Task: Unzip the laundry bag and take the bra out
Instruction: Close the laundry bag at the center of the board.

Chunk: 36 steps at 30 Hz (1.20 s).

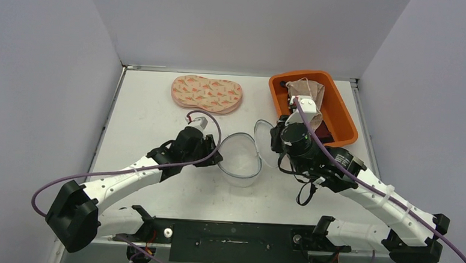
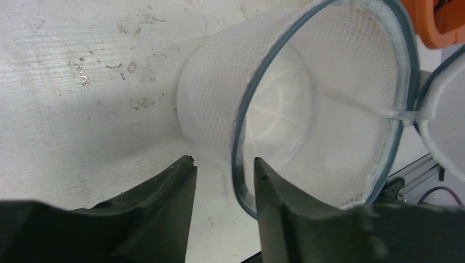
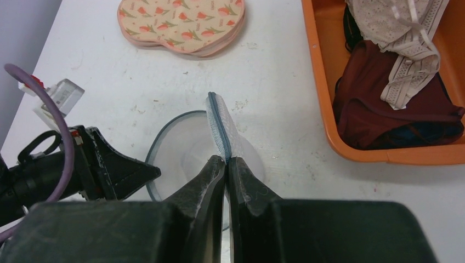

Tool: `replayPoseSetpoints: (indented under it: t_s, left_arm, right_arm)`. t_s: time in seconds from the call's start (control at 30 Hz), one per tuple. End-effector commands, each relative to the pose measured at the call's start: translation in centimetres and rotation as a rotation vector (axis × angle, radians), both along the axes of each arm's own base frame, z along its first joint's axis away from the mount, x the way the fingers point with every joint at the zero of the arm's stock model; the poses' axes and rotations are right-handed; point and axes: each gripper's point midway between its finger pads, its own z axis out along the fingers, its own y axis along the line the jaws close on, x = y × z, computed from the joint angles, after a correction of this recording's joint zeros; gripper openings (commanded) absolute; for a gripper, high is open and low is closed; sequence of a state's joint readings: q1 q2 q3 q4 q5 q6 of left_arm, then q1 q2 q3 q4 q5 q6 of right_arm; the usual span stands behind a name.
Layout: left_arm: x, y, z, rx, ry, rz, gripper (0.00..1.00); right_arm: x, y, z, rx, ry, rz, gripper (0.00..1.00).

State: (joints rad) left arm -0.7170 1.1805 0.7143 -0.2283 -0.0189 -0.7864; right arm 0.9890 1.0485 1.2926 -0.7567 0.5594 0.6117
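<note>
At the near edge the two arm bases sit side by side, and both arms reach in toward the middle of the desk (image 1: 142, 102). The left gripper (image 2: 224, 167) lies low over the desk with its jaws apart. The rim (image 2: 244, 109) of the bag (image 2: 351, 82) runs through the gap between them, unclamped. The right gripper (image 3: 226, 161) has its jaws pressed together on the trimmed edge of the lid (image 3: 222, 129), holding that flap up on edge just beside the bag's mouth.

The bag sits at mid-desk, unzipped and gaping, and the left wrist view shows only white mesh inside. A carrot-print pad lies flat near the far edge, left of centre, well apart from the bag. A bin (image 1: 340, 116) of clothes (image 3: 395, 104) fills the far right corner.

Judged from that, the task looks nearly finished and the step in hand is letting go. To do it well, the right jaws should open fully before that arm lifts, so the trim cannot catch on a pad and drag the bag. The left arm should back straight toward the near edge with its jaws wide, so the rim slides out of the gap rather than being pulled along.
</note>
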Motion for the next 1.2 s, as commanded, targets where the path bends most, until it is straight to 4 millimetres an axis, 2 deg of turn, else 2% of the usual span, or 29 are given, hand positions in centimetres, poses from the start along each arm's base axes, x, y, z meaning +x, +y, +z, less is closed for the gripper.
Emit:
replayPoseSetpoints:
  t_s: [0.0, 0.2, 0.23, 0.43, 0.6, 0.8, 0.87, 0.97, 1.1, 1.17]
  left_arm:
    - [1.6, -0.8, 4.3, -0.074, -0.099, 0.005, 0.5]
    - [0.8, 0.6, 7.5, -0.152, -0.165, 0.057, 0.94]
    - [0.6, 0.8, 8.3, -0.166, -0.178, 0.064, 0.98]
    - [0.1, -0.1, 11.6, -0.317, -0.281, 0.069, 0.96]
    - [-1.0, -2.0, 14.7, -0.541, -0.388, 0.013, 0.96]
    - [-2.0, -4.0, 16.7, -0.688, -0.414, -0.046, 0.98]
    - [-2.2, -4.6, 16.7, -0.69, -0.407, -0.061, 1.0]
    - [-2.1, -4.2, 15.4, -0.648, -0.381, -0.032, 1.0]
    - [-1.9, -1.8, 13.0, -0.558, -0.349, 0.065, 1.0]
    - [-1.6, -0.1, 11.8, -0.499, -0.343, 0.133, 0.95]
  right_arm:
    - [0.2, 0.8, -1.1, 0.01, 0.006, -0.046, 0.05]
    - [0.5, 0.9, -1.1, 0.015, -0.004, -0.074, 0.05]
    - [0.6, 0.9, -1.1, 0.018, -0.006, -0.081, 0.05]
    - [1.0, 1.9, -1.5, 0.082, -0.004, -0.093, 0.05]
    - [1.2, 4.2, -1.9, 0.14, 0.025, -0.05, 0.05]
    - [1.3, 7.0, -3.3, 0.2, 0.064, 0.007, 0.05]
    - [1.4, 7.9, -3.9, 0.214, 0.08, 0.022, 0.05]
    - [1.4, 9.0, -5.2, 0.219, 0.107, 0.042, 0.05]
    - [1.5, 10.0, -6.9, 0.205, 0.135, 0.057, 0.05]
    - [1.6, 10.4, -7.6, 0.192, 0.146, 0.064, 0.05]
